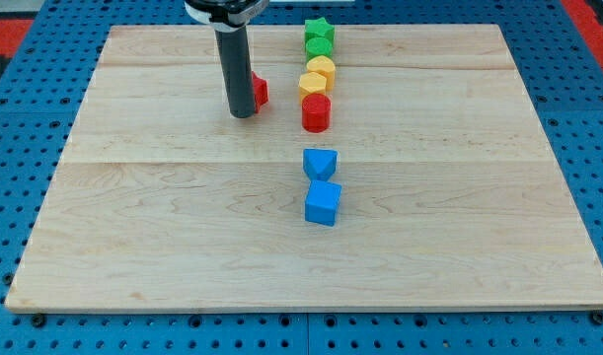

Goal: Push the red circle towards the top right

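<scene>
The red circle (316,111), a short red cylinder, stands on the wooden board (183,227) right of centre in the upper half. My tip (242,113) rests on the board to the circle's left, about 75 pixels away and apart from it. A second red block (260,91), shape partly hidden by the rod, touches the rod's right side.
Blocks line up above the red circle: a yellow one (313,85), a yellow hexagon (322,68), a green one (320,46) and a green star (318,31). Below it sit a blue triangular block (320,163) and a blue cube (323,202).
</scene>
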